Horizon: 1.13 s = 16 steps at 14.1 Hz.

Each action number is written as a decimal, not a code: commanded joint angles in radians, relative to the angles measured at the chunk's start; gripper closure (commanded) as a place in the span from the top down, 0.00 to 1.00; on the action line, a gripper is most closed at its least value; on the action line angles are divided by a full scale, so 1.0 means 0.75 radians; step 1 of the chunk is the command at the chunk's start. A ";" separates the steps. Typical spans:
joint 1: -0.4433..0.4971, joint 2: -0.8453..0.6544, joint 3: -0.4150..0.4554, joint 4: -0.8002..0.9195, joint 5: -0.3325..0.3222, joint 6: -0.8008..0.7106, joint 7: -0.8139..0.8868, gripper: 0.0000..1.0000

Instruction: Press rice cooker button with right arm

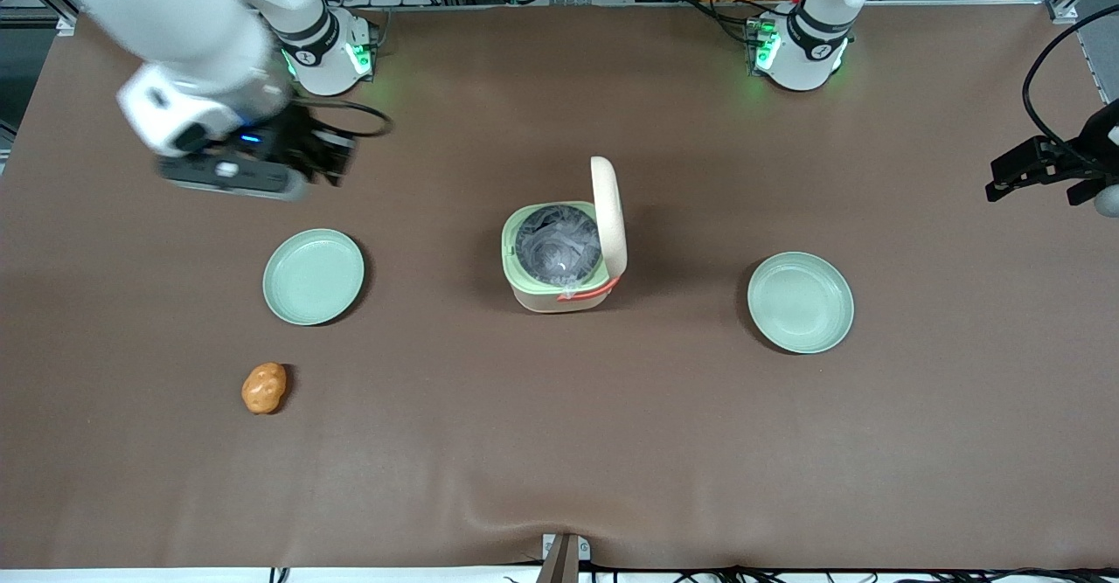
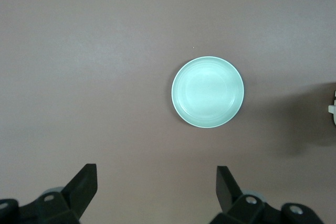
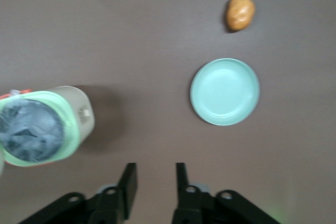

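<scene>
Pincer (image 3: 153,184) on the right arm (image 1: 184,32) is open a narrow gap, holding and touching nothing, hanging above bare bench (image 1: 559,443) toward the working arm's end. Rice cooker (image 1: 559,260) sits mid-bench, lid (image 1: 609,211) standing up, dark pot (image 1: 557,244) exposed. Button panel visible in the right wrist view, on the cooker body's front side. The right wrist view shows the finger gap; in the front view it's blurred. Plate (image 3: 224,92) and potato (image 3: 240,12) lie near; second plate (image 2: 208,92) toward the parked arm's end.
</scene>
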 commanded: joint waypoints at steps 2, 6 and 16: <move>-0.159 -0.109 0.024 -0.015 -0.001 -0.096 -0.086 1.00; -0.296 -0.184 0.024 -0.013 0.015 -0.137 -0.088 1.00; -0.544 -0.319 0.024 -0.172 -0.036 -0.133 -0.634 1.00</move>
